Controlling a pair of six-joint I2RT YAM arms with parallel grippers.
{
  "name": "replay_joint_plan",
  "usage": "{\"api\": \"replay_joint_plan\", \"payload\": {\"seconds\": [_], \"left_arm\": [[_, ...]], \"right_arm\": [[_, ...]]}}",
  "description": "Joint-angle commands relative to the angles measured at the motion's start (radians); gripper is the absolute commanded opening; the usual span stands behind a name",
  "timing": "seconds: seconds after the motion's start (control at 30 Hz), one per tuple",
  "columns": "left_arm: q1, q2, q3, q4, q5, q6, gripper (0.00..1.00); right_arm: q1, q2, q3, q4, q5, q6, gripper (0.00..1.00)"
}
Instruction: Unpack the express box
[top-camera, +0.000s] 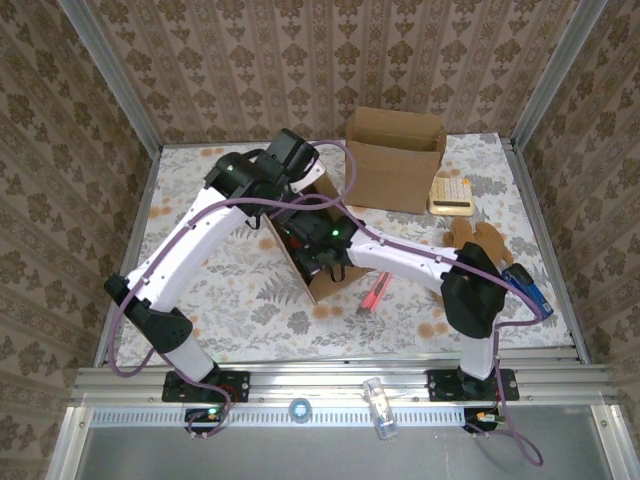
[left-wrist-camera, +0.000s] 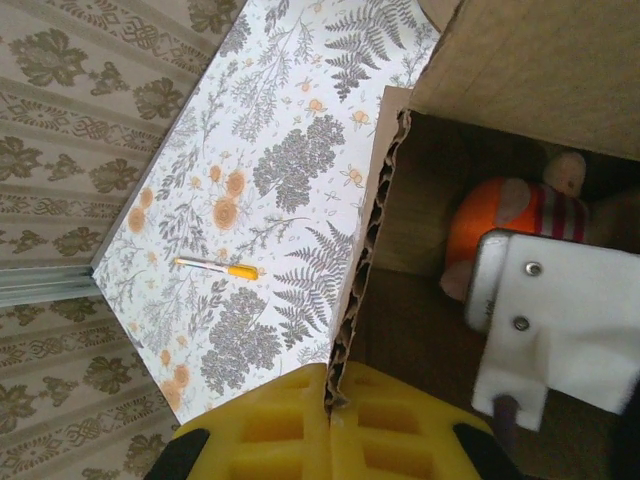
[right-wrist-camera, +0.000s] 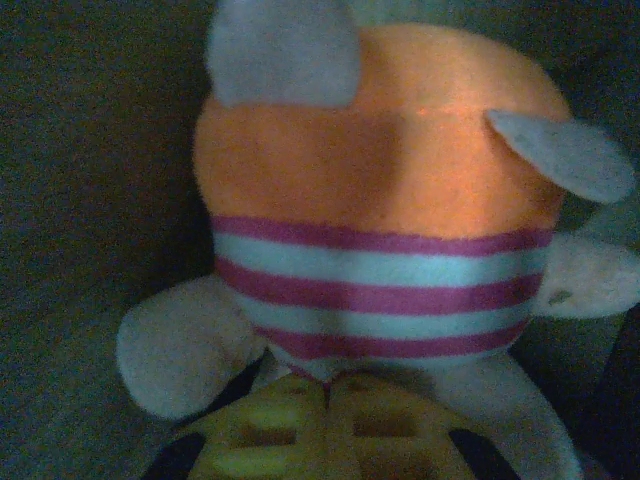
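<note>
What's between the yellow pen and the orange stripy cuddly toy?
The brown cardboard box's corrugated wall stands between the yellow-and-white pen and the orange striped plush toy, in the left wrist view.

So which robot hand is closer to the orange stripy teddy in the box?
Right. The right gripper is inside the box, pinching the plush toy at its bottom. The left gripper clamps the box wall, beside the toy.

Orange striped plush toy; pincer closed at base.
</note>
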Motion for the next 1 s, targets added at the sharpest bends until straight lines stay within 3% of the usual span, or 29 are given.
{"api": "replay_joint_plan", "payload": {"seconds": [0.0,0.43,0.97], "left_arm": [[0.022,-0.009,-0.013,-0.057,-0.022,-0.015,0.0],[0.053,0.001,-0.042,-0.055,-0.022,-0.025,0.0],[0.088,0.015,-0.083,-0.054,-0.006,-0.054,0.0]], "right_arm": [[0.015,-0.107,-0.021,0.082,0.013,-0.014,0.0],[0.046,-0.242,-0.059,0.112,0.047,-0.021,0.0],[0.061,-0.519,-0.278,0.413,0.03,-0.016,0.0]]}}
